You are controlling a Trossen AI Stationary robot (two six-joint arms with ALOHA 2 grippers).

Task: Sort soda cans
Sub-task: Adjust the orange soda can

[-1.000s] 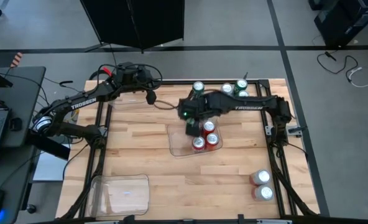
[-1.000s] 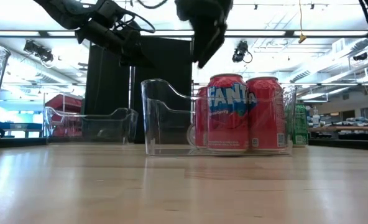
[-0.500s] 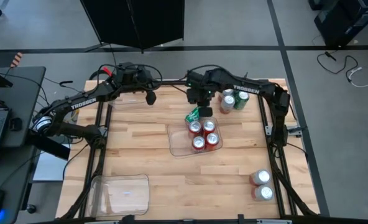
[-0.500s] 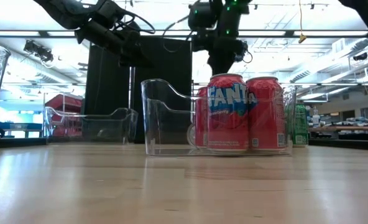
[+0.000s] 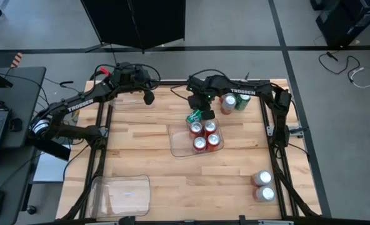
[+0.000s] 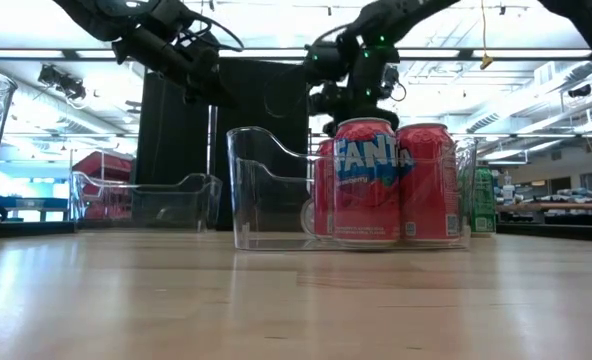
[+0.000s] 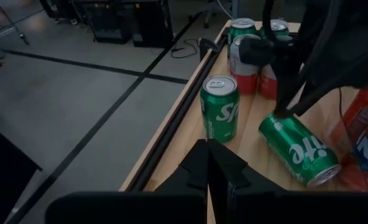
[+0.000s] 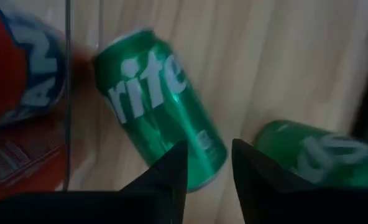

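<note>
High view: the right gripper (image 5: pixel 203 106) hangs over a green can (image 5: pixel 194 117) lying on its side on the desk (image 5: pixel 141 150), just beside the far edge of the middle tray (image 5: pixel 179 147), which holds red cans (image 5: pixel 205 134). More cans (image 5: pixel 234 102) stand near the far edge, and two silver ones (image 5: pixel 263 185) sit side by side at the near right. The left gripper (image 5: pixel 149 97) waits over the far left tray (image 5: pixel 119 103).

Low view: the red cans (image 6: pixel 386 180) stand upright in the tray (image 6: pixel 266 190); the toppled can is hidden behind them.

Left wrist view: the left gripper (image 7: pixel 212 165) is closed and empty. The fallen can (image 7: pixel 299 149) lies beside an upright green one (image 7: pixel 220 109).

Right wrist view: the right gripper (image 8: pixel 209 163) stands narrowly parted, holding nothing, just above the fallen can (image 8: pixel 159 106).

The green can seems to have slipped the grasp. The next move probably calls for opening wider and re-gripping it across its body.
</note>
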